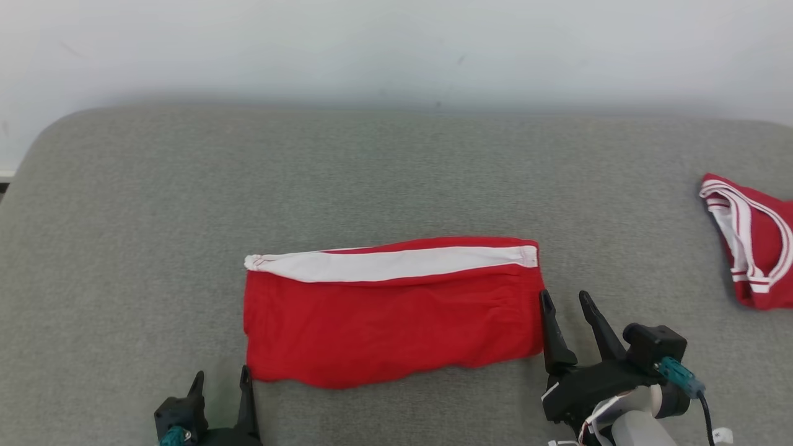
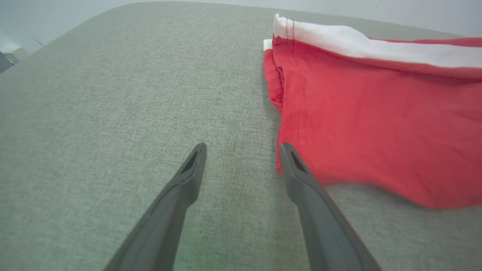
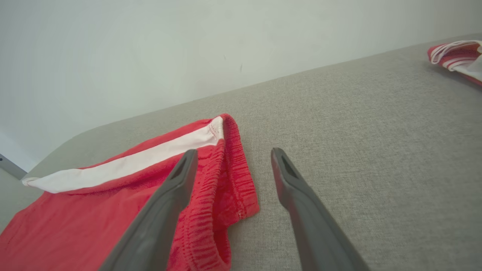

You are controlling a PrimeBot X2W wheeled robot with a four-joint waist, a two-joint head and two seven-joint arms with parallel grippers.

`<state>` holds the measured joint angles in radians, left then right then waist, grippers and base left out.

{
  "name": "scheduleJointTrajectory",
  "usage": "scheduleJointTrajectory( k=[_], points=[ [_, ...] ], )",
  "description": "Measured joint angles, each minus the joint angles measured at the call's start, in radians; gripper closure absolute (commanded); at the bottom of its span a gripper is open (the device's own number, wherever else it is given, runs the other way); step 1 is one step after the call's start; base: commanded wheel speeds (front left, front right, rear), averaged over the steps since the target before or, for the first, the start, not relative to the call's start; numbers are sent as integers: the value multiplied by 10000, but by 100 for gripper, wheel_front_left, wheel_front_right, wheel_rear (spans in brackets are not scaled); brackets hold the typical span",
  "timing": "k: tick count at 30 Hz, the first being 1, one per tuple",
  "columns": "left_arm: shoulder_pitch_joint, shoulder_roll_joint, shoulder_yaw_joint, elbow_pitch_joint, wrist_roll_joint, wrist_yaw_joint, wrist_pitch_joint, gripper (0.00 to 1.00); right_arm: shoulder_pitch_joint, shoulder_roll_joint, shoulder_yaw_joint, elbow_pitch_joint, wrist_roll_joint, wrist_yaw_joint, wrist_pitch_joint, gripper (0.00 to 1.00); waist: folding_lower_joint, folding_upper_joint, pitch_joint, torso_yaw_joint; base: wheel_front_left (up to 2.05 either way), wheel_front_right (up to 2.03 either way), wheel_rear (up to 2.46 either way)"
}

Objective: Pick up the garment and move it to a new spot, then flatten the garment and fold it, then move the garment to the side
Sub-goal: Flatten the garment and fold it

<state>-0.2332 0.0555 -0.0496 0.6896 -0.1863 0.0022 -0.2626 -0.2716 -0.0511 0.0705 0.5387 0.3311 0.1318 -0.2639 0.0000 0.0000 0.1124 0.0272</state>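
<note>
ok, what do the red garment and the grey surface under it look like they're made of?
Red garment: soft matte knit, probably cotton jersey. It wrinkles finely, and its gathered waistband shows ribbing. Grey surface: matte woven upholstery cloth, with the weave grain visible up close. It is likely padded, though that is a guess.

The light is bright, soft and even. A thin dark shadow sits under the edge of the red garment, and a faint one runs along the wall. The wrist pictures bend at their sides. The left claw has fingers that look a bit blurry near the bottom.
</note>
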Motion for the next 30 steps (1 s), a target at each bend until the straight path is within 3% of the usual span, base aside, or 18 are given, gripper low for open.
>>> scheduleJointTrajectory(
  k=[8,22,23,24,25,26,27,30],
  points=[
    [329,-29,25,-90,-13,-10,0,0,-1025,-8,-531,2700,-1047,0,-2,0,1,0,9,633,0,0,0],
    [489,-40,-94,-222,-98,-27,0,0,-1716,-58,1676,4498,447,-31,48,2,0,0,-19,674,0,0,0],
    [489,-42,-123,-224,-117,-27,0,0,-1756,-65,1799,4560,545,-31,56,19,0,0,-23,657,0,0,0],
    [489,-42,-146,-226,-167,-29,0,0,-1789,-71,1908,4625,581,-33,54,51,0,-1,-25,642,0,0,0],
    [489,-42,-174,-226,-219,-29,0,0,-1818,-73,2002,4713,625,-33,52,58,0,-1,-27,627,0,0,0],
    [489,-42,-198,-232,-259,-27,0,0,-1855,-69,2075,4780,681,-31,48,82,0,-1,-23,618,0,0,0],
    [489,-42,-222,-242,-265,-27,0,0,-1911,-65,2130,4851,742,-31,46,98,0,-1,-17,611,0,0,0],
    [490,-42,-293,-259,-313,-23,0,0,-2040,-23,2261,5093,771,-29,29,100,0,-1,-2,609,0,0,0]
  ],
)
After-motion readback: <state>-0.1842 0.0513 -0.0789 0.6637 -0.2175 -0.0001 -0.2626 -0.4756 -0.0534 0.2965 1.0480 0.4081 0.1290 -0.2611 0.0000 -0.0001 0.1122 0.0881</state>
